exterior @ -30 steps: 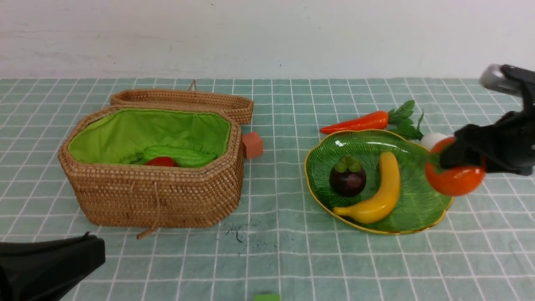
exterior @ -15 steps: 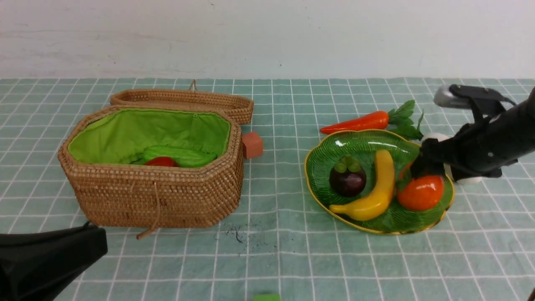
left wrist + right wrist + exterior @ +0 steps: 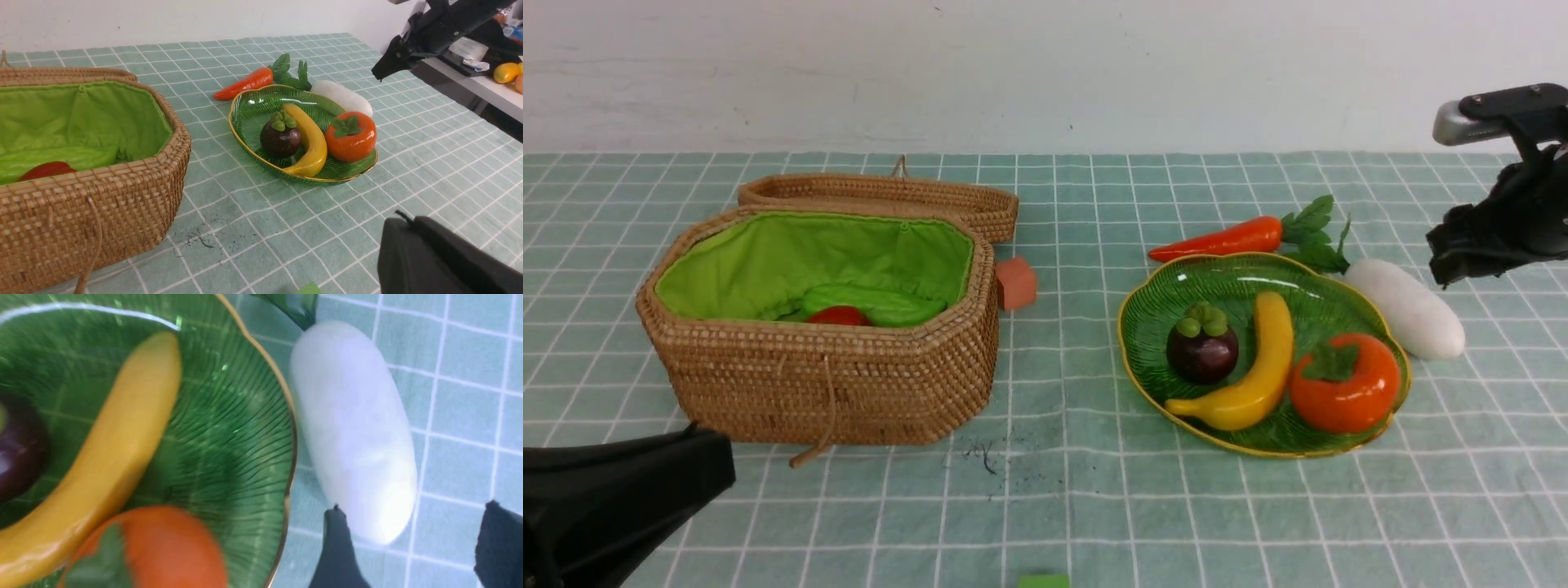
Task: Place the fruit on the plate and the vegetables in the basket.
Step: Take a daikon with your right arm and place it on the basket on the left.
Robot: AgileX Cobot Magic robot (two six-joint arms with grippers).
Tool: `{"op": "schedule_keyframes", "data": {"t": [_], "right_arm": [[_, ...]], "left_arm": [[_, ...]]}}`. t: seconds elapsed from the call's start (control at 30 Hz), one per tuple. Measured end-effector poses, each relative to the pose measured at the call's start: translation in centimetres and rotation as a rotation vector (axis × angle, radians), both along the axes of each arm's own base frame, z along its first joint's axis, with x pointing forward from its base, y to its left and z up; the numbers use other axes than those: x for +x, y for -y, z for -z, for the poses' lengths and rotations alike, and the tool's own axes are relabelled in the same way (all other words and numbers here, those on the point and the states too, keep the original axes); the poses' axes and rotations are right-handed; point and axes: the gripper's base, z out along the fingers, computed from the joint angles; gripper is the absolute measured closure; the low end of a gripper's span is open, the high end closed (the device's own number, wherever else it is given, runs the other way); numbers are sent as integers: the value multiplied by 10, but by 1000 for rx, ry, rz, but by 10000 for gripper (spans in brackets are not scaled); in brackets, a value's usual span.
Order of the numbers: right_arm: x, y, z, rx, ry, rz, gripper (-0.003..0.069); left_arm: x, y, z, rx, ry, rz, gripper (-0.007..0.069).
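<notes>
The green leaf plate point(image 3: 1225, 282) holds the mangosteen point(image 3: 1201, 350), the banana point(image 3: 1252, 371) and the orange persimmon point(image 3: 1344, 381). The white radish point(image 3: 1407, 308) lies on the cloth against the plate's right rim; the carrot point(image 3: 1223, 239) lies behind the plate. The wicker basket point(image 3: 825, 376) at the left holds the green gourd point(image 3: 882, 300) and the red pepper point(image 3: 837, 316). My right gripper point(image 3: 1454, 260) is open and empty, raised to the right of the radish; its view shows the radish point(image 3: 351, 428) between and ahead of the fingers. My left gripper point(image 3: 698, 469) looks shut, raised at the front left.
The basket's wicker lid point(image 3: 882, 196) lies open behind it. A small orange-red cube point(image 3: 1016, 282) sits to the right of the basket. A small green block point(image 3: 1043, 581) lies at the front edge. Dark scuff marks point(image 3: 984, 453) are on the cloth.
My right gripper brought the persimmon down onto the plate's right side, let it go, then rose and drew back to the right. The radish is now uncovered. The left arm stayed still.
</notes>
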Motion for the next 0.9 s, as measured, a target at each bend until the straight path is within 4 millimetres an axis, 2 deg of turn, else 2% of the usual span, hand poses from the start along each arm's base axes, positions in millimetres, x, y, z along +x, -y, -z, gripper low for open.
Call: {"op": "schedule_keyframes", "data": {"t": [0.03, 0.07, 0.13, 0.17, 0.3, 0.53, 0.9], "right_arm": [[1, 1, 1, 3, -10, -7, 203], [16, 4, 9, 48, -35, -15, 174], [27, 6, 16, 84, -41, -21, 146], [41, 9, 26, 118, -39, -18, 106], [64, 14, 48, 168, -38, -3, 46], [78, 19, 73, 175, -46, 43, 69], [77, 24, 97, 119, -136, 47, 95]], "left_arm": [[0, 0, 0, 0, 0, 0, 638], [0, 0, 0, 0, 0, 0, 636], [0, 0, 0, -1, -1, 0, 637], [0, 0, 0, -1, -1, 0, 635], [0, 0, 0, -1, -1, 0, 634], [0, 0, 0, -1, -1, 0, 631], [0, 0, 0, 10, 8, -2, 631]]}}
